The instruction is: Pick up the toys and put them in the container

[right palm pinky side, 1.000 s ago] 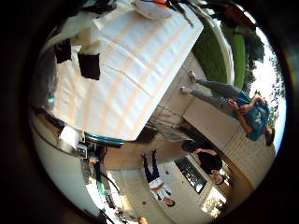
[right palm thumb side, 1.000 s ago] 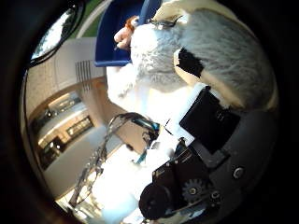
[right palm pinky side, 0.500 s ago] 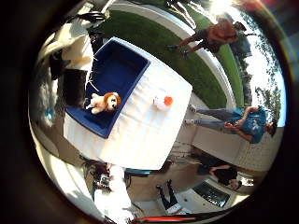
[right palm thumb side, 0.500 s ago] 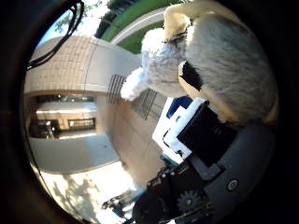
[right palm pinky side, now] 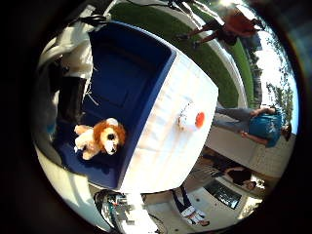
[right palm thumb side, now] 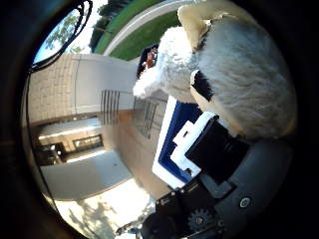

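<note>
One fluffy white-and-tan plush toy point(right palm thumb side: 234, 74) fills our palm, our white-and-black hand point(right palm thumb side: 214, 164) curled round it above the deep blue rectangular container point(right palm pinky side: 122, 87). In that container lies a small orange-maned lion plush point(right palm pinky side: 100, 139). Beside it on the white tablecloth point(right palm pinky side: 165, 146) rests a small white-and-orange toy point(right palm pinky side: 191, 118).

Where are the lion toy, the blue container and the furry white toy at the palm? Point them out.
lion toy point(right palm pinky side: 103, 138): little finger side palm view, on its mane.
blue container point(right palm pinky side: 117, 78): same view, bare floor.
furry white toy point(right palm thumb side: 244, 74): thumb side palm view, its body.
</note>
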